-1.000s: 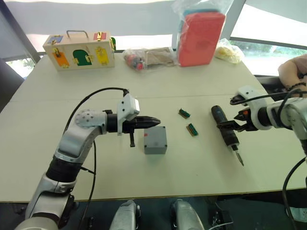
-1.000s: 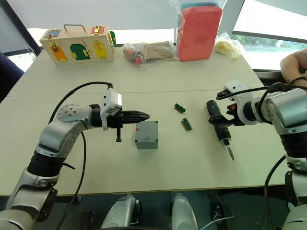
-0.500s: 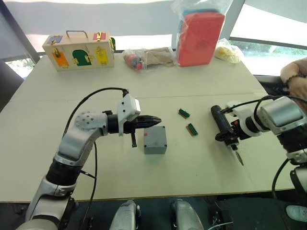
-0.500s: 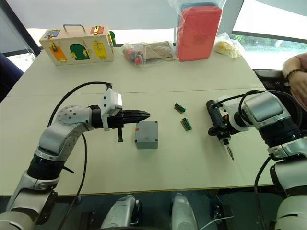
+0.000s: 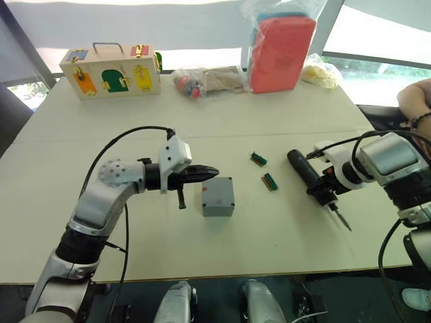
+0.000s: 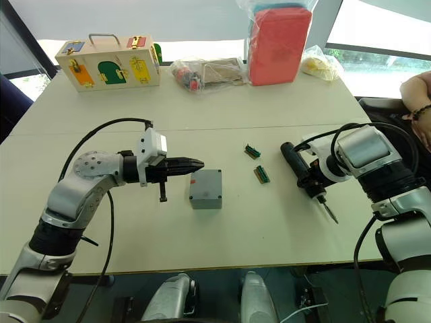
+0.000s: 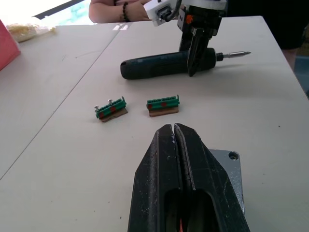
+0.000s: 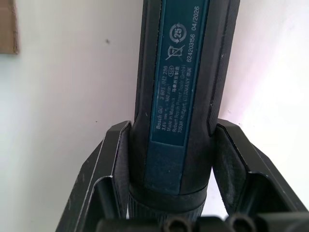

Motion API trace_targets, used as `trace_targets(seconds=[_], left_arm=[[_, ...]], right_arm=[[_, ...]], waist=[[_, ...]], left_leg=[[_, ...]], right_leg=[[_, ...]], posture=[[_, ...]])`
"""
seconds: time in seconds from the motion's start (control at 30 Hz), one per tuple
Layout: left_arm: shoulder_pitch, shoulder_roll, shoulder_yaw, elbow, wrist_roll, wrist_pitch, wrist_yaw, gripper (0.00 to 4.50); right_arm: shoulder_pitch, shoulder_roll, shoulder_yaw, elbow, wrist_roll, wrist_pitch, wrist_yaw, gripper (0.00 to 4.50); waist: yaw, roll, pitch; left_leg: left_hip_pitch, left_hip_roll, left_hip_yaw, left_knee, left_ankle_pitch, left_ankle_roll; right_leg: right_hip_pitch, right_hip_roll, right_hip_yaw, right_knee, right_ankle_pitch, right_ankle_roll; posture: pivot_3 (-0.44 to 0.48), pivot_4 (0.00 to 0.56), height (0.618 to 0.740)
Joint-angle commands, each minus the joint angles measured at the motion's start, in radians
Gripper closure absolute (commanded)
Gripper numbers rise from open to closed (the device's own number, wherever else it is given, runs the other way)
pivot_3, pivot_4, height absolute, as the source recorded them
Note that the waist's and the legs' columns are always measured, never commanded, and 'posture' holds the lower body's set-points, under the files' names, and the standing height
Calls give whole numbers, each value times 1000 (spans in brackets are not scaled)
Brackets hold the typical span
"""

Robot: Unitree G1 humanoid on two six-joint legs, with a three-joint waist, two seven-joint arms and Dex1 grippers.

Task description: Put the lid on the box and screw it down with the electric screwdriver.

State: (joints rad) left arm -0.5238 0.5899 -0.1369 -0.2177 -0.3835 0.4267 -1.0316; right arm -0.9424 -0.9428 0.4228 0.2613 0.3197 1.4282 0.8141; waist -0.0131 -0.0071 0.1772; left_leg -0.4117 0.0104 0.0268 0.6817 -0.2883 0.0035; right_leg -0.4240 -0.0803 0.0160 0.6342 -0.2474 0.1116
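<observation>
The grey box [image 5: 217,196] stands mid-table with the lid [image 7: 226,170] on top, flat face up, a screw hole showing at one corner. My left gripper [image 5: 214,172] is shut and empty, its tip just above the box's far-left corner. The black electric screwdriver [image 5: 306,173] lies slanted right of the box, its metal bit [image 5: 343,220] pointing toward the table's front. My right gripper [image 8: 171,140] is shut on the screwdriver near the bit end, one finger [image 8: 116,159] on each side. The tool still rests on the table.
Two small green terminal blocks [image 5: 259,159] [image 5: 270,182] lie between box and screwdriver. At the back stand a wooden latch box [image 5: 111,69], a bag of parts [image 5: 209,81], a red pack in plastic [image 5: 281,44] and a yellowish bag [image 5: 321,72]. A person's arm [image 5: 414,104] is at the right edge.
My right gripper has closed around the screwdriver, and the tool has turned, handle end swinging left. My left gripper has drawn back slightly to the left, still shut.
</observation>
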Motion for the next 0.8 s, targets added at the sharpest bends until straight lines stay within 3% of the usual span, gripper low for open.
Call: trace_targets(seconds=[0.03,0.1,0.17,0.23,0.4,0.63,0.8], left_arm=[[-26,27,18,8,-1,-18,-28,4500],[-29,38,20,33,-1,-24,-44,4500],[-32,45,14,56,7,-38,-62,4500],[-39,50,-3,87,18,-48,-85,4500],[-48,47,-25,124,26,-62,-130,4500],[-41,1,-53,144,48,-62,-110,4500],[-45,-44,-75,174,83,-50,-66,4500]], right_arm=[[-36,21,-258,-181,65,-71,-17,2629],[-5,98,-394,-298,123,-139,-36,2629],[60,187,-493,-414,139,-334,-70,2629],[127,294,-540,-528,116,-497,-145,2629],[236,579,-629,-664,225,-686,-252,2629],[498,738,-443,-712,70,-1076,-254,2629],[576,802,-384,-689,22,-1182,-297,2629]], waist=[[-1,2,1],[-6,3,2],[-4,1,1],[-1,2,2],[5,2,1],[0,1,1],[-4,1,1]], left_leg=[[-1,0,0,0,0,0],[-2,0,1,0,0,0],[-1,1,0,-1,0,0],[-2,2,-1,-1,0,0],[-2,0,-2,1,1,-1],[-3,-3,-1,2,1,-1],[0,-2,-2,2,1,-1]], right_leg=[[-2,0,0,0,0,0],[-3,0,1,1,0,0],[-3,2,0,2,0,0],[-3,4,0,2,0,0],[-2,1,-1,4,0,0],[0,-2,0,3,0,0],[-2,1,0,7,0,1]], posture=[[0,150,730],[0,150,730],[0,150,730],[0,150,730],[0,150,730],[0,150,730],[0,150,730]])
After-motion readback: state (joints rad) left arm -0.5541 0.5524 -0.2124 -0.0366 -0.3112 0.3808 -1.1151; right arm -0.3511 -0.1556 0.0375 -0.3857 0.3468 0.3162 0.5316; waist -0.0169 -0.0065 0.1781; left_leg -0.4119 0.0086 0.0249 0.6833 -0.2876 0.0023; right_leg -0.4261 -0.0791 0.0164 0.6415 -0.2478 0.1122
